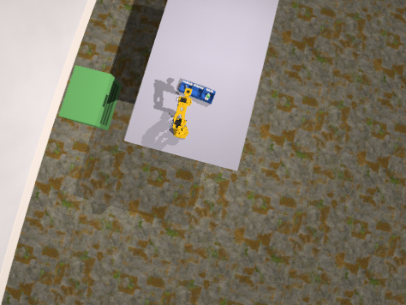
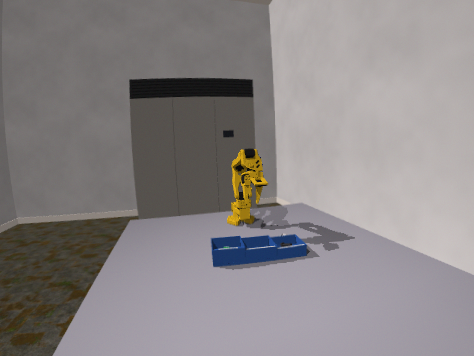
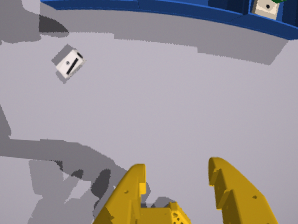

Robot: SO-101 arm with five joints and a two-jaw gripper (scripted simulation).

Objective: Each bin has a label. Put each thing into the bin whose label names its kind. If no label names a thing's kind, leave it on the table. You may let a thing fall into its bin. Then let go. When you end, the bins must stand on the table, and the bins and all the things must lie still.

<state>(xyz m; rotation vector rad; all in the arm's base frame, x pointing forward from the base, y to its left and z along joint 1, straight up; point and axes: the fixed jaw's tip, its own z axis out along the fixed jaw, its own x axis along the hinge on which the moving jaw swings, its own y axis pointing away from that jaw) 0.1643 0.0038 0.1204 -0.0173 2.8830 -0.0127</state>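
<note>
A row of three joined blue bins (image 1: 211, 101) (image 2: 230, 256) (image 3: 150, 7) stands on the table; its labels are too small to read. A cream piece (image 3: 265, 8) with something green on it lies in one end bin; the green also shows in the exterior view (image 2: 226, 247). A dark thing (image 2: 286, 244) lies in the other end bin. A small white block (image 3: 69, 63) with a black slot lies on the table outside the bins, up and left of my fingers in the wrist view. My gripper (image 1: 188, 92) (image 2: 258, 201) (image 3: 177, 162) is open, empty and above the table.
The pale table (image 1: 223, 38) (image 2: 165, 305) carries the arm's base (image 1: 181, 131) (image 2: 241, 219) behind the bins in the exterior view. A green box-like block (image 1: 86, 96) stands off the table's side. Dark arm shadows cross the table.
</note>
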